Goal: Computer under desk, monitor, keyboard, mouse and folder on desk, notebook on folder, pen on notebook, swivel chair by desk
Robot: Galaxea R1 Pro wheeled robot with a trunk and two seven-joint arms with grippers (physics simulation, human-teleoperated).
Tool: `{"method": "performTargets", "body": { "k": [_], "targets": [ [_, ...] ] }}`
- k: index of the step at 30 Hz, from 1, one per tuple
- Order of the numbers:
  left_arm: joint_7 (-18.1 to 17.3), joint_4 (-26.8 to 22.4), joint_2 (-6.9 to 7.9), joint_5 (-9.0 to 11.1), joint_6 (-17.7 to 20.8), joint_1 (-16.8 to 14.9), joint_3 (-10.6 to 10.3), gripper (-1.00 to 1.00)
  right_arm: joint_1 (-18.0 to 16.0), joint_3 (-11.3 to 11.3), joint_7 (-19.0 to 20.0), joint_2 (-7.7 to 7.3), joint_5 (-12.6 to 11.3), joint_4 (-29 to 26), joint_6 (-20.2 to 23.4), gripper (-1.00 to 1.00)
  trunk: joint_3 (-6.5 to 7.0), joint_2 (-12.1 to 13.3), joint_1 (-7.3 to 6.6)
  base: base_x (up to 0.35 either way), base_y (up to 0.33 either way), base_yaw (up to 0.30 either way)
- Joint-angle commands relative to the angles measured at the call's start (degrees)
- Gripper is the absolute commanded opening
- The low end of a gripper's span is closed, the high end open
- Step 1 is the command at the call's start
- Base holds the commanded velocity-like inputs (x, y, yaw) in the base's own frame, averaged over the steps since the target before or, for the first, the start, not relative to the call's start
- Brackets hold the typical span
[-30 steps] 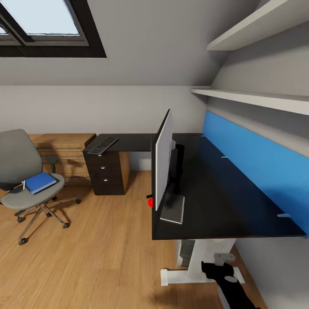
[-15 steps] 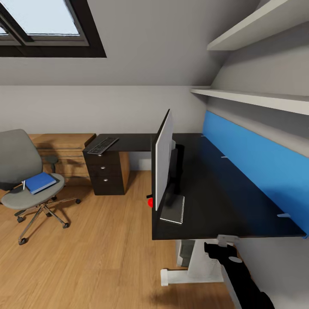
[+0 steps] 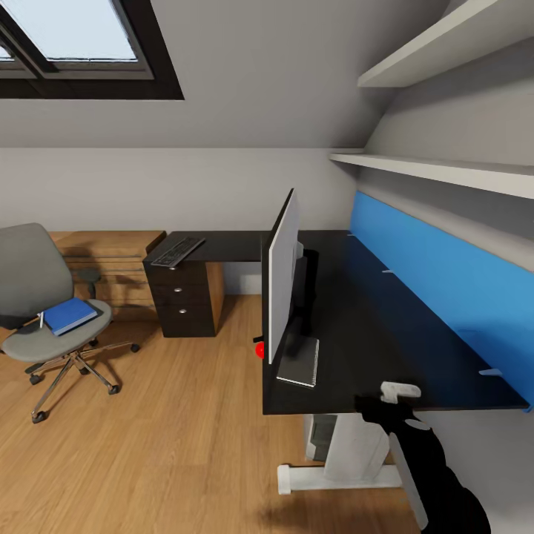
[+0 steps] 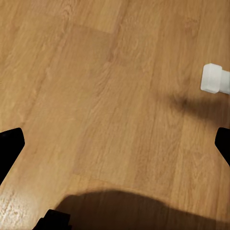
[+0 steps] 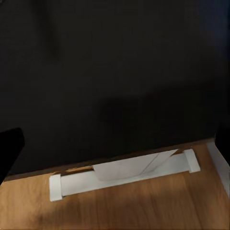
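The black-topped desk [image 3: 371,334] with its blue back panel runs along the right wall. The monitor [image 3: 284,274] stands edge-on at the desk's front, and a grey notebook [image 3: 300,363] lies at its foot. The keyboard [image 3: 178,251] rests on the far wing above the drawers. Under the desk stands the light-grey computer [image 3: 322,437]. At the left, the swivel chair [image 3: 44,297] carries the blue folder [image 3: 70,315] and the pen [image 3: 41,320]. My right gripper [image 3: 386,397] [image 5: 115,143] is open at the desk's near corner. My left gripper [image 4: 115,143] hangs open over the floor. The mouse is out of view.
A light-wood dresser [image 3: 104,267] stands behind the chair. Wall shelves [image 3: 445,174] hang above the desk. A white desk foot [image 5: 124,175] [image 4: 213,79] stands on the wood floor [image 3: 170,430] under the desk.
My right arm has risen from below the desk's edge to the level of its near corner. Everything else is as before.
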Motion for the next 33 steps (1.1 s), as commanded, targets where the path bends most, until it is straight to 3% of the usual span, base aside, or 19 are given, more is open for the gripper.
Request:
{"method": "performTargets", "body": {
  "k": [1,16,24,33],
  "targets": [
    [0.3,0.0,0.00,0.0,-0.2,0.0,-0.2,1.00,0.0,0.0,-0.2,0.04,-0.2,-0.6,0.5,1.00,-0.06,0.0,0.00,0.000,0.000,0.000],
    [0.3,0.0,0.04,0.1,-0.2,0.0,-0.1,1.00,0.0,0.0,0.0,0.12,-0.4,-5.6,0.8,1.00,-0.06,0.0,0.00,0.000,0.000,0.000],
    [0.3,0.0,0.08,0.1,-0.2,0.0,-0.1,1.00,0.0,0.1,0.2,0.14,-0.5,-4.4,-6.6,1.00,-0.06,0.0,0.00,0.000,0.000,0.000],
    [0.3,0.0,0.09,0.0,-0.2,0.0,-0.1,1.00,0.0,0.2,1.7,0.13,-0.4,1.0,-17.2,1.00,-0.06,0.0,0.00,0.112,0.000,0.000]
  ]
}}
